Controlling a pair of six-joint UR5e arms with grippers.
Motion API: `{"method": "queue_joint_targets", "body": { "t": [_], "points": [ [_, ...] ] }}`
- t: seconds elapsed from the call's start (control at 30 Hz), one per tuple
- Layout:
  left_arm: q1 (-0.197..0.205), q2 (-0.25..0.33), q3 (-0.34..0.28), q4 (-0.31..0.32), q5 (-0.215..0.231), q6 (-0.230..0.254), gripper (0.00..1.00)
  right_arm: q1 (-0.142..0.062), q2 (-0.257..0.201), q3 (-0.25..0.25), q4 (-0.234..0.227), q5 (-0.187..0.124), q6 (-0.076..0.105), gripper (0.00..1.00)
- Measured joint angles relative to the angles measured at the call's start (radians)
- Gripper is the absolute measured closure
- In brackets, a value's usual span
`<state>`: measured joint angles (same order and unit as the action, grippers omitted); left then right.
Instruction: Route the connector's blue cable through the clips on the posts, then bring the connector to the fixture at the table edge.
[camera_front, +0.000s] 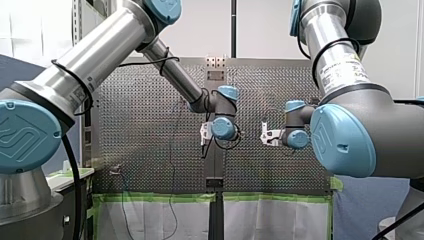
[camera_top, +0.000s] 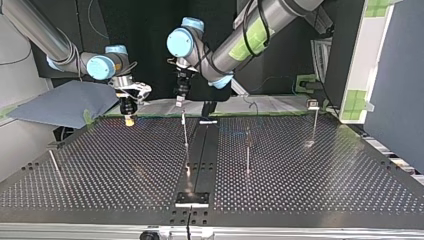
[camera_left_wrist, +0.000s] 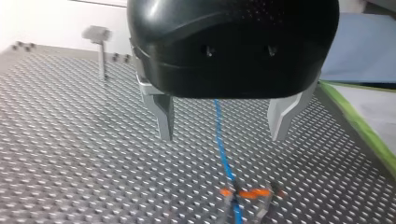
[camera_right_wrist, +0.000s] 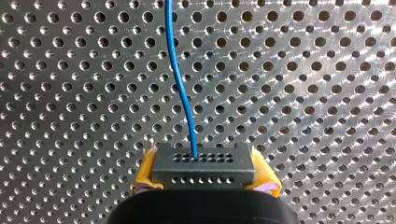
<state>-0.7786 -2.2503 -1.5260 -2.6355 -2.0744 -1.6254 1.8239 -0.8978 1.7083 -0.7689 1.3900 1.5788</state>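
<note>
I judge routing is only beginning. My right end effector (camera_right_wrist: 204, 176) is clamping the connector (camera_right_wrist: 204, 163) between yellow pads (camera_right_wrist: 145, 170), with the blue cable (camera_right_wrist: 180, 84) leaving it toward 12 o'clock. My left end effector (camera_left_wrist: 222, 135) is hanging wide open, straddling the cable. Next, it needs to close on the cable and guide it on to the next post's clip.

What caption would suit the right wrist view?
Right gripper clamps the connector, blue cable running ahead over the perforated table.

- Cable (camera_right_wrist: 181, 88): recorded as blue.
- Connector (camera_right_wrist: 203, 169): dark grey, dotted with rows of small holes.
- Pads (camera_right_wrist: 145, 172) of my right gripper (camera_right_wrist: 204, 173): yellow.
- Worktop (camera_top: 320, 170): silver metal, perforated in a regular grid.
- Tape (camera_front: 160, 198): green.
</note>
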Motion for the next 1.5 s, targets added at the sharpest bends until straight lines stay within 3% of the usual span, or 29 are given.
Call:
{"method": "queue_joint_targets", "body": {
  "t": [0.57, 0.8, 1.5],
  "points": [
    [0.000, 0.134, -0.134, 0.134, -0.063, -0.132, 0.00, -0.001, 0.000, 0.000, 0.005, 0.000, 0.010, 1.00],
    [0.004, 0.191, -0.191, 0.191, -0.067, -0.186, 0.00, -0.001, 0.000, 0.000, 0.008, 0.000, 0.010, 1.00],
    [0.022, 0.380, -0.380, 0.380, 0.011, -0.296, 0.00, -0.001, 0.000, 0.000, 0.008, 0.000, 0.011, 1.00]
  ]
}}
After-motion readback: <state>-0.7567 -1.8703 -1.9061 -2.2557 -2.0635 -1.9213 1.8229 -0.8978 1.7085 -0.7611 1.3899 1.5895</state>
